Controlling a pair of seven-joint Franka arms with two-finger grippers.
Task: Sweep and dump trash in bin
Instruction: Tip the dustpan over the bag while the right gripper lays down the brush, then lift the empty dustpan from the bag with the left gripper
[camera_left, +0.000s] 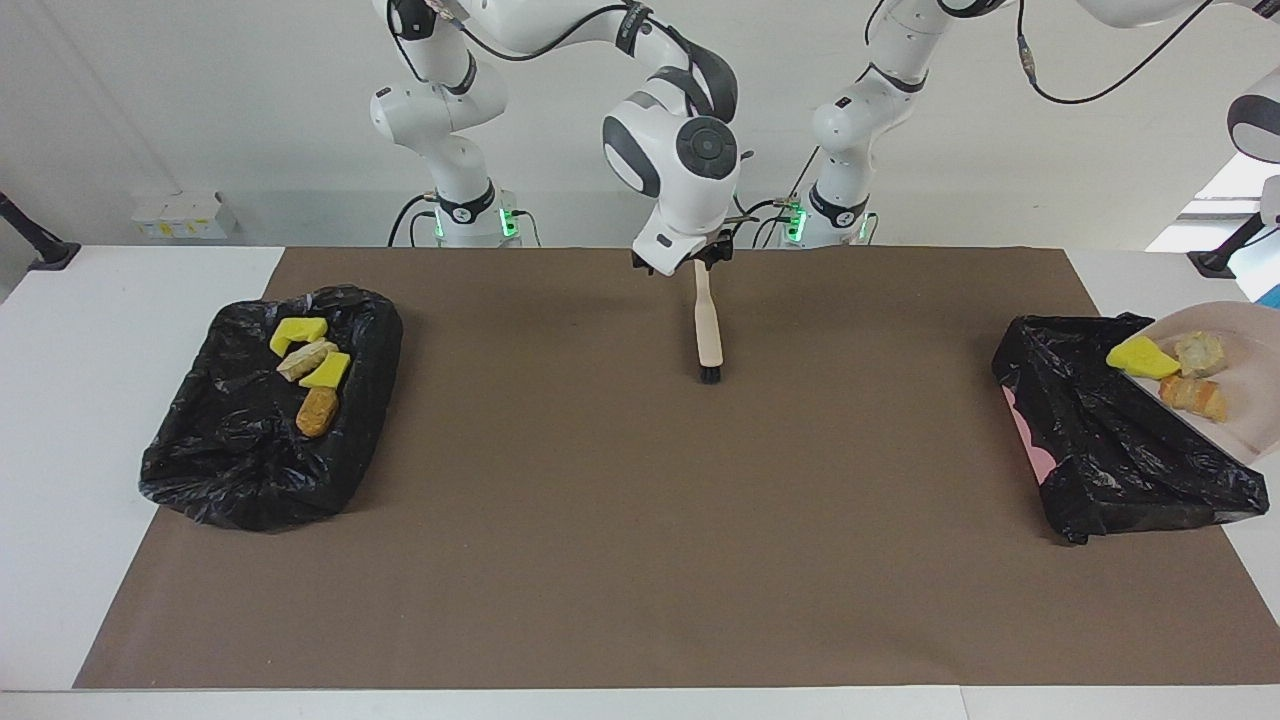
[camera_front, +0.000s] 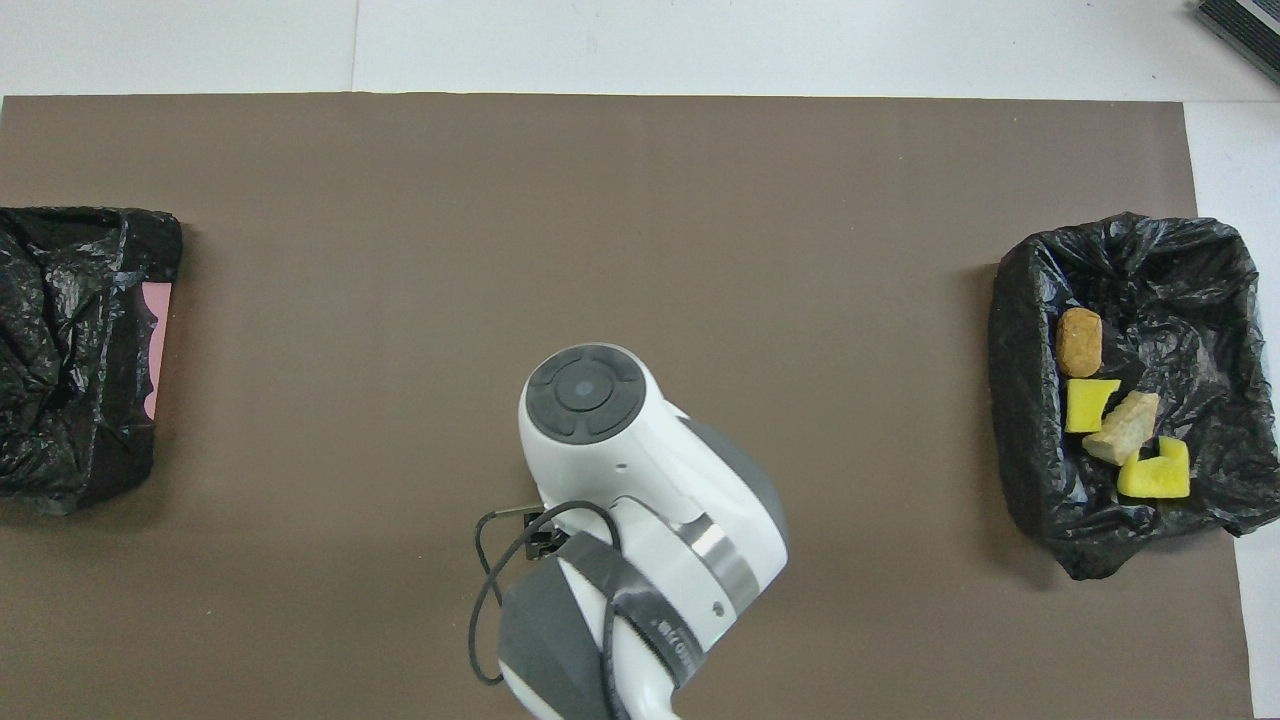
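A beige brush (camera_left: 709, 330) lies flat on the brown mat, handle toward the robots. My right gripper (camera_left: 690, 264) hangs open well above the brush. In the overhead view the right arm's wrist (camera_front: 620, 450) hides the brush. A beige dustpan (camera_left: 1245, 400) hangs over the black-lined bin (camera_left: 1110, 440) (camera_front: 70, 350) at the left arm's end. It carries three pieces of trash: yellow (camera_left: 1140, 357), beige (camera_left: 1198, 352), orange-brown (camera_left: 1192, 395). Its handle and my left gripper are out of view.
A second black-lined bin (camera_left: 230, 450) (camera_front: 1200, 270) at the right arm's end holds several scraps (camera_left: 312, 372) (camera_front: 1100, 420). The mat (camera_left: 640, 540) covers most of the white table. Small white boxes (camera_left: 185, 213) stand by the wall.
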